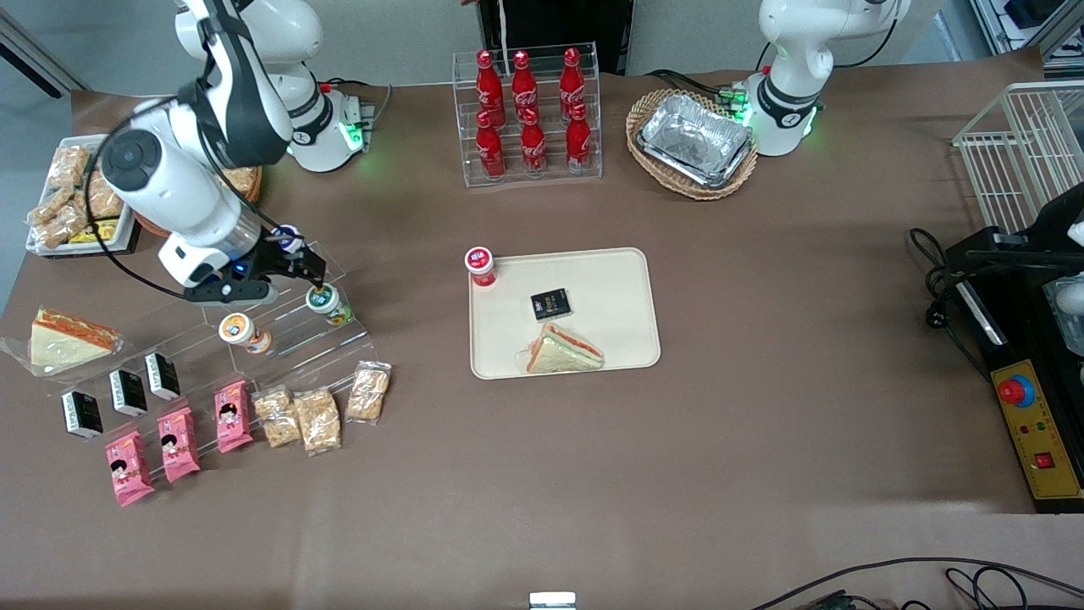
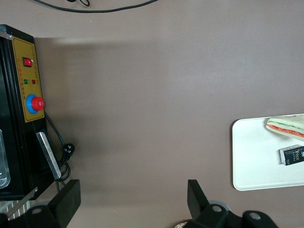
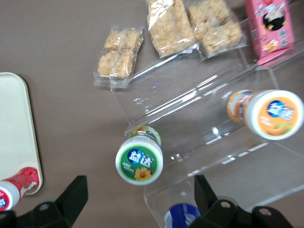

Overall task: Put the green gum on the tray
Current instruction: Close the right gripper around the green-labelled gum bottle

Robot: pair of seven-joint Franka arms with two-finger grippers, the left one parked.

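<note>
Hovering high above the green gum (image 3: 139,165) on the clear rack (image 3: 209,142), the gripper (image 3: 137,199) spreads its jaws wide to fit around it; the tray (image 1: 610,280) waits nearby.

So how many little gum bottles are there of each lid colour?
Green lid, the green gum: 1
Orange lid: 1
Blue lid, partly hidden by the gripper: 1
Red lid, at a corner of the tray: 1
Total: 4
The gripper hangs open high above the green gum.
</note>
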